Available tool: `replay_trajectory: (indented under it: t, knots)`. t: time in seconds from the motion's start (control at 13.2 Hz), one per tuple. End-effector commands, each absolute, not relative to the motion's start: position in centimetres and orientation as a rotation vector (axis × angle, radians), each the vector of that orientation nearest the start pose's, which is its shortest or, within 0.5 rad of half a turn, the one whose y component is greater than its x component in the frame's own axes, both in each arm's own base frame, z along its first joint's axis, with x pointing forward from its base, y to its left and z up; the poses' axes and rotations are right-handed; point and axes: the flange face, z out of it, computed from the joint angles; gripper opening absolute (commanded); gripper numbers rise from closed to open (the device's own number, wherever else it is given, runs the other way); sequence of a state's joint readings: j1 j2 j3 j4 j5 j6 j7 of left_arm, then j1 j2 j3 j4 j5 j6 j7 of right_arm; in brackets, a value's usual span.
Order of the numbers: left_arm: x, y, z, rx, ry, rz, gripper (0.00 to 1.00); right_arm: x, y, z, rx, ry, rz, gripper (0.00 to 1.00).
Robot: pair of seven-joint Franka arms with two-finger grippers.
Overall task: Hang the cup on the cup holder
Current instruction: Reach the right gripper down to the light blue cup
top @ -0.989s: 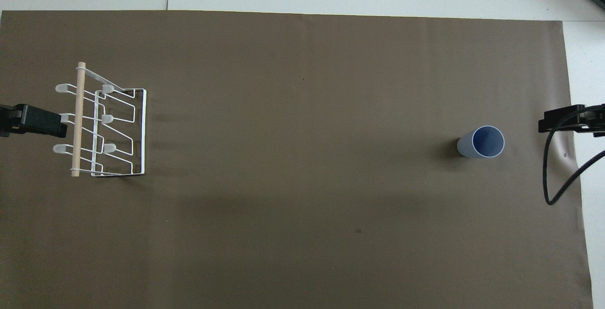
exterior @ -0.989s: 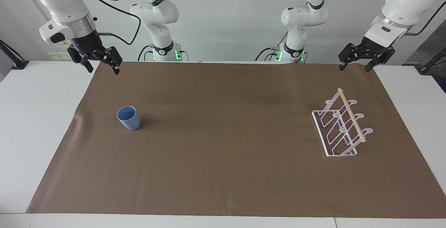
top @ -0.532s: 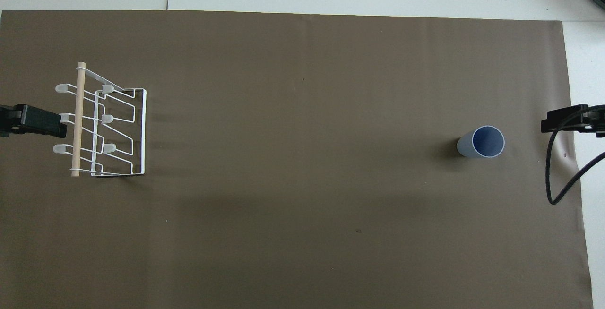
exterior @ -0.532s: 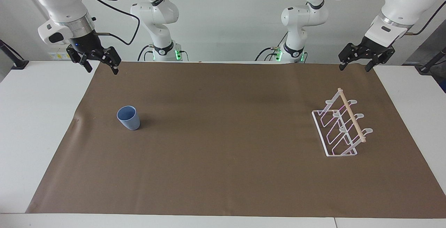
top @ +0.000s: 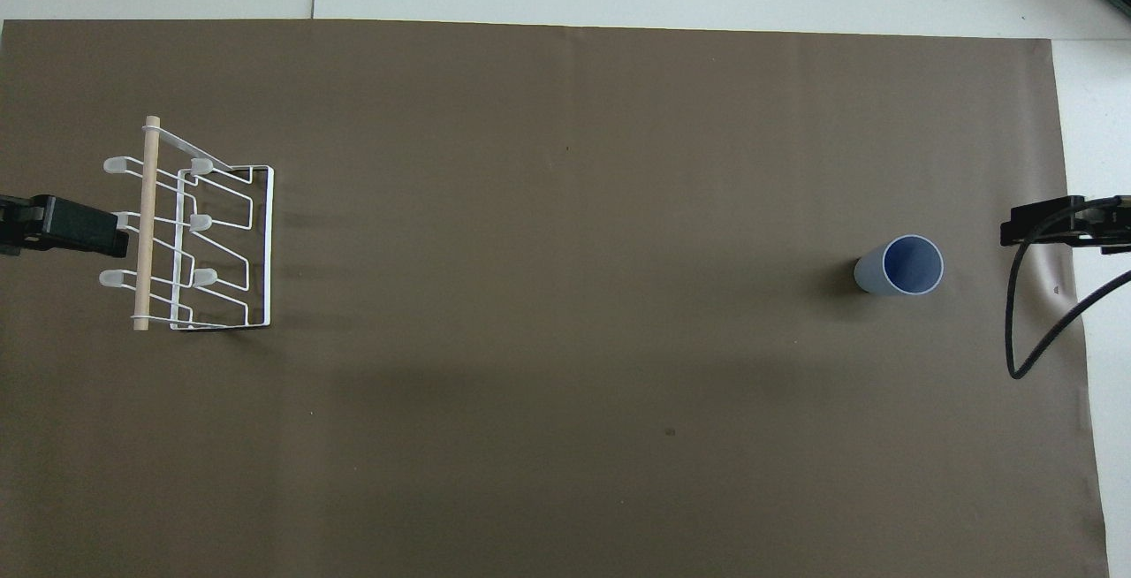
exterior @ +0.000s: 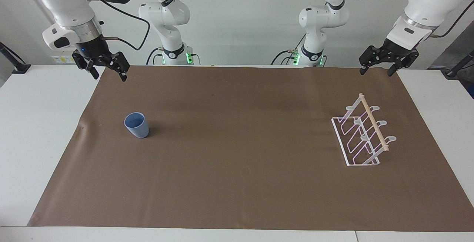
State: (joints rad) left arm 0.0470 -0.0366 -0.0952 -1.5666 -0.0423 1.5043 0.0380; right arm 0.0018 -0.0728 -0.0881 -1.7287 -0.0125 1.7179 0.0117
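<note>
Jaws of left gripper [exterior: 377,71] and right gripper [exterior: 109,74] spread wide, empty, above the mat's [exterior: 237,182] corners.

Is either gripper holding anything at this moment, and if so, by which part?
Nothing is held. The left gripper and right gripper are open and empty; the cup stands free on the mat.

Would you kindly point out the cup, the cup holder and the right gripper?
cup [exterior: 136,125]: facing view, on its outer wall.
cup holder [exterior: 374,126]: facing view, on the wooden dowel.
right gripper [exterior: 109,74]: facing view, midway between its open fingertips.
</note>
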Motion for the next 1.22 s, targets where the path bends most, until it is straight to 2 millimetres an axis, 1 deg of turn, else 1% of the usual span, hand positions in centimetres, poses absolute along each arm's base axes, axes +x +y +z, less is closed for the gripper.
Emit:
replay_trajectory:
  t: [0.0,0.3,0.46,0.61,0.68,0.91,1.14]
  knots:
    - [52.9,-3.2,64.1,-3.175,0.156,0.020,1.00,53.2,-4.6,57.1,-3.126,0.161,-0.141,1.00]
    - [52.9,-3.1,64.2,-3.173,0.151,0.020,1.00,54.0,-4.2,51.8,-3.127,0.147,-0.178,1.00]
    - [52.9,-3.1,64.2,-3.173,0.151,0.017,1.00,54.3,-4.0,49.8,-3.129,0.143,-0.175,1.00]
    - [53.0,-3.1,64.2,-3.174,0.139,0.013,1.00,54.6,-3.6,48.0,-3.131,0.129,-0.171,1.00]
    - [53.0,-3.1,64.2,-3.174,0.131,0.015,1.00,54.8,-2.9,47.3,-3.133,0.100,-0.161,1.00]
    - [53.0,-2.5,64.1,-3.159,0.137,0.015,1.00,55.3,-2.4,44.6,-3.140,0.002,-0.152,1.00]
    - [53.1,-2.9,63.7,-3.127,0.153,-0.002,1.00,55.1,-1.8,42.7,-3.141,-0.035,-0.147,1.00]
